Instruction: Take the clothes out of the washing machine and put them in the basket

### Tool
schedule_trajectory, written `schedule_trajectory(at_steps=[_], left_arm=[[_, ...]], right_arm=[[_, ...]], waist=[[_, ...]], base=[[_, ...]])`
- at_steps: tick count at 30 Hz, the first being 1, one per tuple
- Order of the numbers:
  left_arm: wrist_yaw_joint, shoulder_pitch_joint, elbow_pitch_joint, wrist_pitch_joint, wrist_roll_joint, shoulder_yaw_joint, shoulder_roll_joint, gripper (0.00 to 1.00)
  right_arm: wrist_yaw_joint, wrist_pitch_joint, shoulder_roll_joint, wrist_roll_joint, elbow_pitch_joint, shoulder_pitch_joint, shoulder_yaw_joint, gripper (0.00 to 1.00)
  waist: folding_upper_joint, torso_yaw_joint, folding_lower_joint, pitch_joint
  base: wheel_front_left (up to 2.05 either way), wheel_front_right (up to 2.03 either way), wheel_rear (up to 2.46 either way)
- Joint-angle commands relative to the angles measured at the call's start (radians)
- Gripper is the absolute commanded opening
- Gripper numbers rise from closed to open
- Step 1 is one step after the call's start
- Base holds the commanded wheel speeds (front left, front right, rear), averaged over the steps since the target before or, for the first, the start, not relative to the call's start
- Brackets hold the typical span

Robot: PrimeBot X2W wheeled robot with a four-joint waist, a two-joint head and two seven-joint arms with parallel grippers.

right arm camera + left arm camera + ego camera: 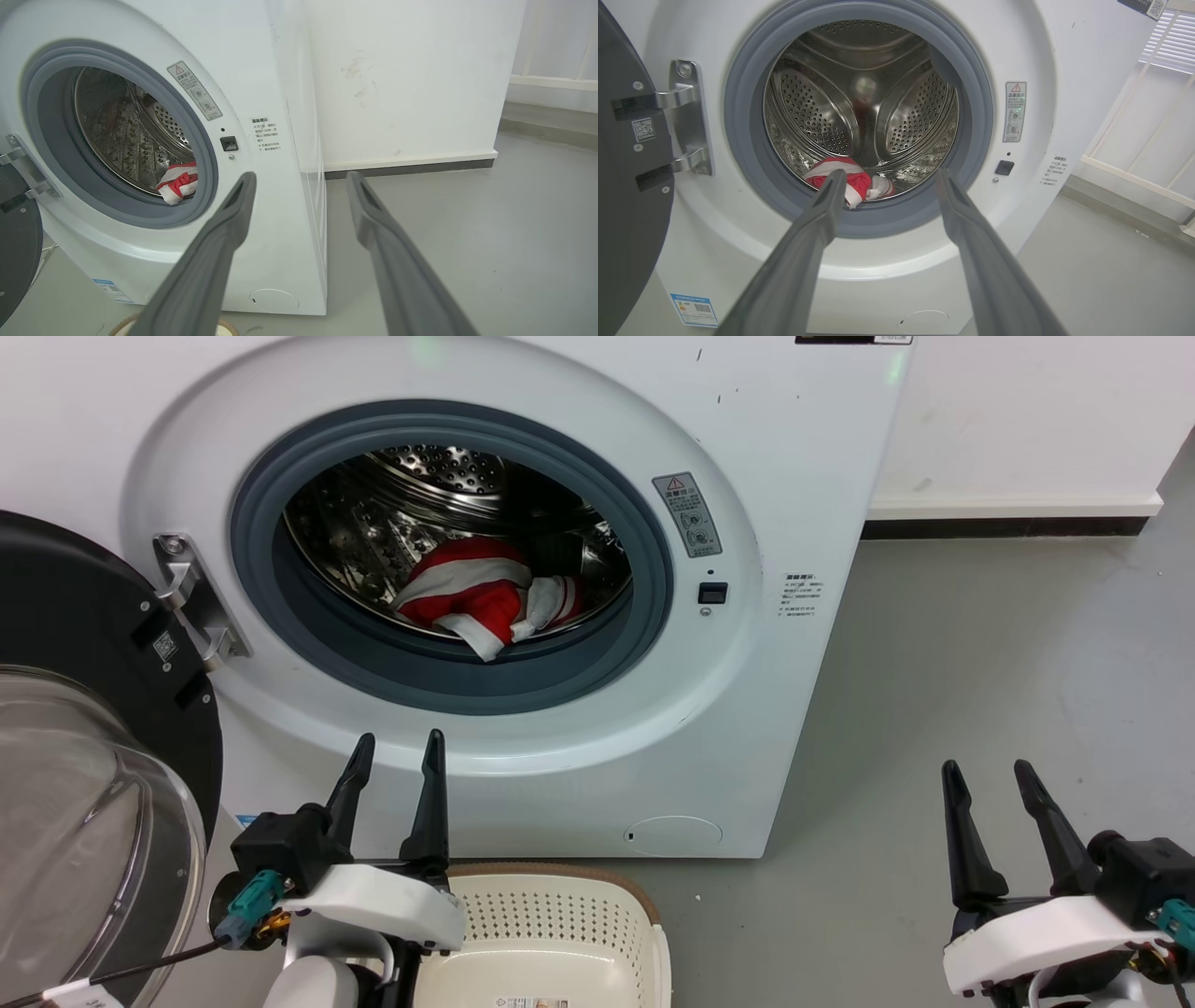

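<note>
The large white front-loading washing machine [794,448] stands ahead of me, and its black-framed glass door [84,616] is swung open to the left, cut off by the left edge. A crumpled red-and-white striped garment [476,597] lies low in the perforated steel drum [439,467], just behind the grey rim. A white corner of it laps over that rim, and I cannot tell whether it is one piece or several.

The cream perforated plastic basket [560,915] sits on the floor near the machine's foot. My left forearm covers its left side, and the bottom edge cuts off its near half.

My left gripper [400,737] hovers below the porthole, with its fingers spread and nothing between them. My right gripper [988,767] is well off to the right over bare grey floor [980,644], likewise spread and empty.
</note>
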Motion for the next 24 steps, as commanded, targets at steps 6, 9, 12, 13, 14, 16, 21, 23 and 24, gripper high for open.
schedule_trajectory(at_steps=[6,9,12,13,14,16,21,23,24], left_arm=[[0.008,-0.018,0.004,-0.020,0.067,-0.004,0.004,1.00],[0.010,-0.018,0.006,-0.027,0.090,-0.006,0.003,1.00],[0.013,-0.018,0.008,-0.032,0.115,-0.007,0.003,1.00],[0.014,-0.018,0.009,-0.034,0.123,-0.007,0.003,1.00],[0.014,-0.018,0.009,-0.034,0.123,-0.007,0.003,1.00],[0.016,-0.019,0.012,-0.038,0.138,-0.007,0.003,1.00],[0.023,-0.020,0.024,-0.048,0.177,-0.008,0.002,1.00],[0.025,-0.021,0.026,-0.052,0.192,-0.009,0.002,1.00],[0.026,-0.022,0.028,-0.053,0.198,-0.009,0.002,1.00]], right_arm=[[0.000,-0.010,0.000,-0.067,-0.012,0.009,0.001,1.00],[0.000,-0.012,0.000,-0.090,-0.012,0.012,0.001,1.00],[0.000,-0.014,0.000,-0.115,-0.012,0.015,0.002,1.00],[0.000,-0.016,0.000,-0.121,-0.012,0.016,0.002,1.00],[0.000,-0.016,0.000,-0.121,-0.012,0.016,0.002,1.00],[0.000,-0.019,0.000,-0.134,-0.013,0.017,0.003,1.00],[0.000,-0.025,0.000,-0.170,-0.013,0.021,0.002,1.00],[0.000,-0.027,0.000,-0.183,-0.013,0.022,0.003,1.00],[0.000,-0.029,0.000,-0.189,-0.013,0.023,0.003,1.00]], waist=[[-0.0001,0.003,0.0000,0.000],[-0.0001,0.004,0.0000,0.000],[-0.0001,0.005,0.0000,0.002],[-0.0001,0.005,0.0000,0.002],[-0.0001,0.005,0.0000,0.002],[-0.0001,0.005,0.0000,0.003],[-0.0001,0.005,0.0000,0.002],[-0.0001,0.004,0.0000,0.001],[-0.0001,0.004,0.0000,0.001]], base=[[0.00,0.00,0.00],[0.00,0.00,0.00],[0.00,0.00,0.00],[0.00,0.00,0.00],[0.00,0.00,0.00],[0.00,0.00,0.00],[0.00,0.00,0.00],[0.00,0.00,0.00],[0.00,0.00,0.00]])
